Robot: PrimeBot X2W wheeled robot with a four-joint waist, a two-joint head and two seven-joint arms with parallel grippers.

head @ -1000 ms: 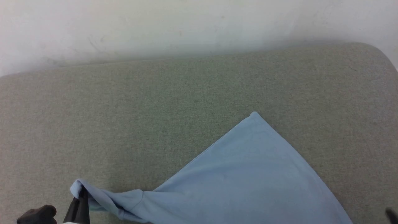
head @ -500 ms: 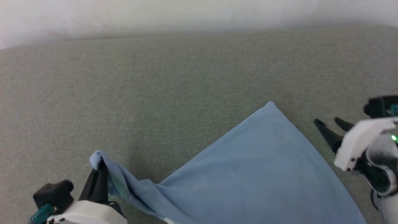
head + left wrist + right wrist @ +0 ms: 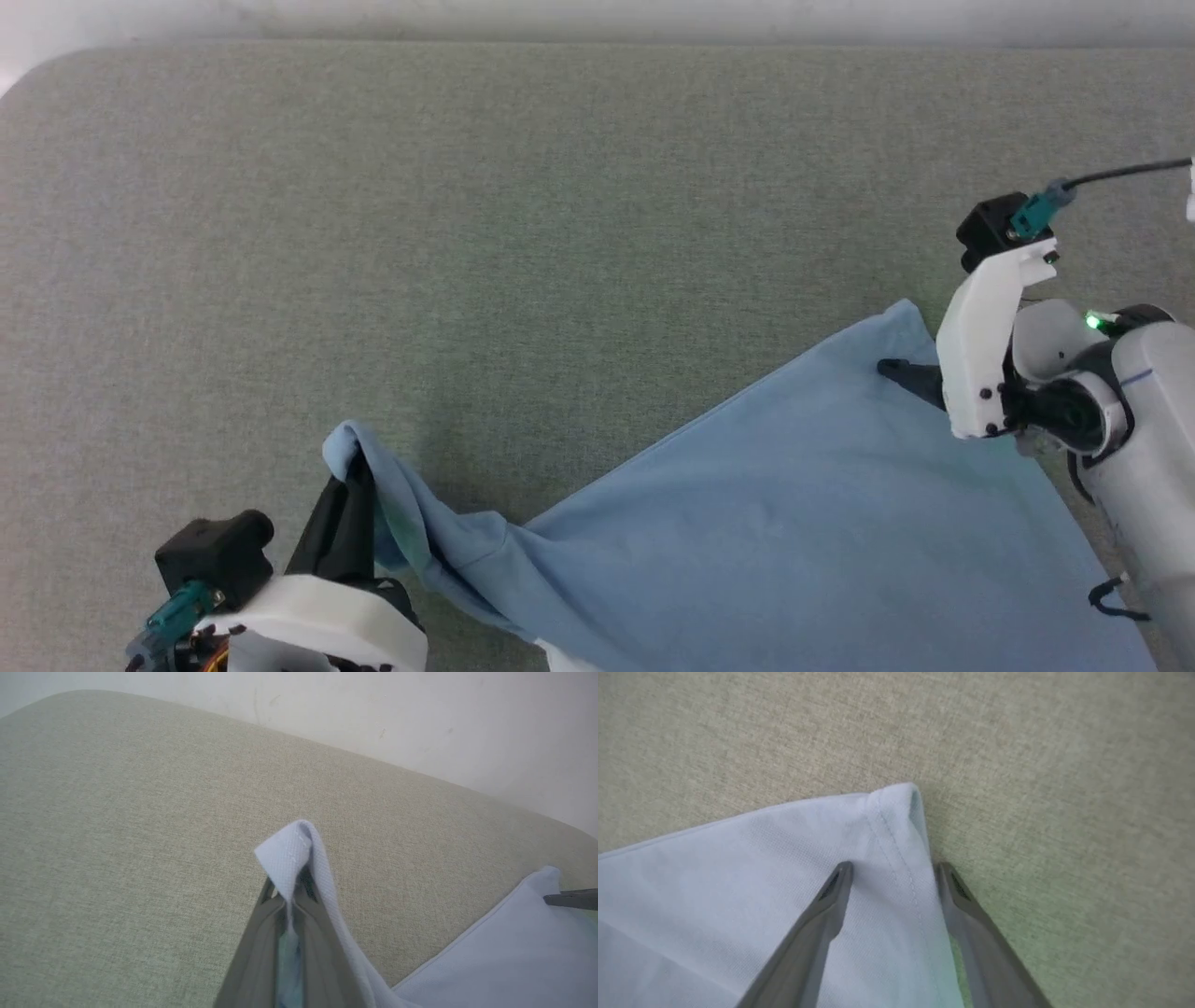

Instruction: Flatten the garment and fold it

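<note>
Blue knit cloth is being pinched tight between the two dark fingers (image 3: 261,952) of the left gripper (image 3: 287,898), and a stitched corner of the garment (image 3: 794,523) is being held up off the surface at the near left, with a small peak of fabric draped over the tips. From that pinch a twisted rope of cloth is being drawn down and rightward into the body of the shirt. The lift is judged to be there to take slack out of that side.

Over on the right, the right gripper (image 3: 894,868) is being presented wide open, with nothing grasped. One finger is being set over the cloth and the other just off the hemmed edge above bare upholstery, so the hem just short of the far right corner is being straddled. Whether the cloth is being touched cannot be told. The placement is judged to be for closing on a second corner, so the shirt can be pulled taut between the two grippers.

Outward from both, the garment is being spread as a broad blue triangle over the near right of the grey-green cushion (image 3: 467,233), with its near part cut off by the head view's bottom edge. Flattening is judged barely begun, and folding is not yet started. A pale wall (image 3: 420,718) is being glimpsed beyond the far edge.
</note>
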